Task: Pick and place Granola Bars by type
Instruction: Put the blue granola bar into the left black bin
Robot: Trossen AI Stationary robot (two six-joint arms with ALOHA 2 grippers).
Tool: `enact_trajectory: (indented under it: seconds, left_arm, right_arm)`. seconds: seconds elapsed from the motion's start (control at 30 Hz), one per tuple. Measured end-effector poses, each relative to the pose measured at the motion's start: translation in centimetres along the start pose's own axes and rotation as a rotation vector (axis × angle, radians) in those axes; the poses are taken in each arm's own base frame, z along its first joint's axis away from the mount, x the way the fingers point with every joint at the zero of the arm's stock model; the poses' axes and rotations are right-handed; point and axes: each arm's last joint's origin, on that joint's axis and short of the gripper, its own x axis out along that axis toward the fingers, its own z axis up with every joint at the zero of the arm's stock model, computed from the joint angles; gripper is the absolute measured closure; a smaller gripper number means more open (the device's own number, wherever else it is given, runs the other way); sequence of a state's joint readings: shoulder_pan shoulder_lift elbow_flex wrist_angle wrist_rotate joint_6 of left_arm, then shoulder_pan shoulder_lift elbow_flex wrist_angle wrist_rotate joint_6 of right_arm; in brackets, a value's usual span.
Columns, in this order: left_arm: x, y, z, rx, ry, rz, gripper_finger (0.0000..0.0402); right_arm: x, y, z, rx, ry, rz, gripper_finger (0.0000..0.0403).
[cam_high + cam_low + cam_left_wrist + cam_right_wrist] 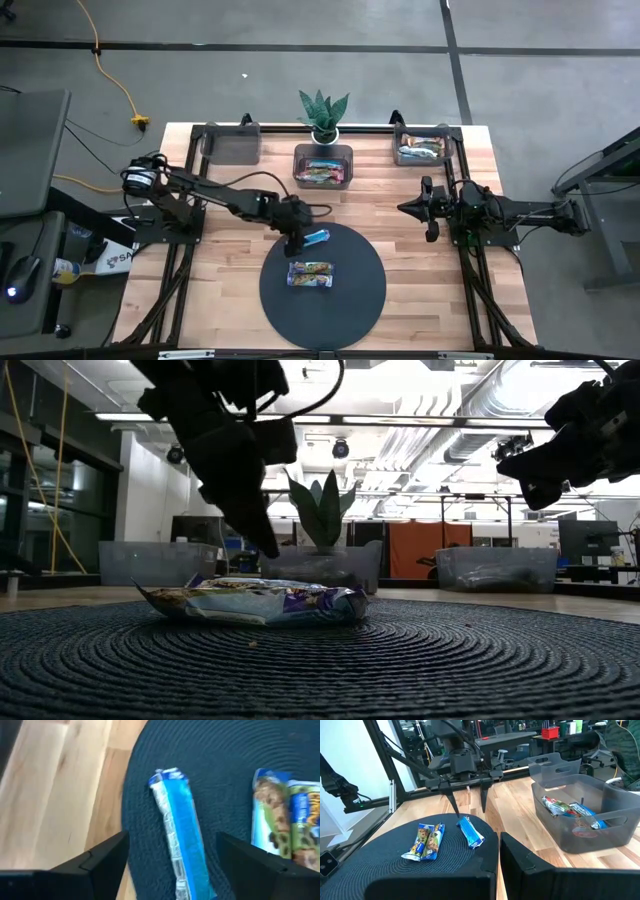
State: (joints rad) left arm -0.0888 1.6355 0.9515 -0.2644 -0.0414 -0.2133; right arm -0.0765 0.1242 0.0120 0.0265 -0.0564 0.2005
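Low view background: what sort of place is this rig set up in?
Probably a lab or workshop: bare ceiling ducts, a concrete floor with a yellow cable, and desks with monitors behind the table.

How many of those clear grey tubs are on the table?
3, in a row along the far edge: the left bin, the middle bin before the plant, and the right bin. None looks hidden.

A pale wooden table carries a round dark mat near its 6 o'clock edge, three clear grey bins at 11, 12 and 1 o'clock, and a potted plant beside the middle bin.
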Motion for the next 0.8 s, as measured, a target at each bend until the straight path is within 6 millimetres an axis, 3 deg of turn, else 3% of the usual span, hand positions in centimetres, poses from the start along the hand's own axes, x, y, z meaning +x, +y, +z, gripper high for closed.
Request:
enact_trajectory:
  seconds: [0.43, 0.8]
  left_arm:
    - [0.9, -1.8, 1.0, -0.07, 0.075, 0.017, 0.0112]
    - [3.1, -1.7, 0.0, -0.055, 0.133, 0.087, 0.0113]
  right_arm:
    - [0.0, 0.0, 0.0, 0.0, 0.001, 0.0, 0.0402]
    - [0.0, 0.0, 0.0, 0.0, 0.001, -0.001, 0.0402]
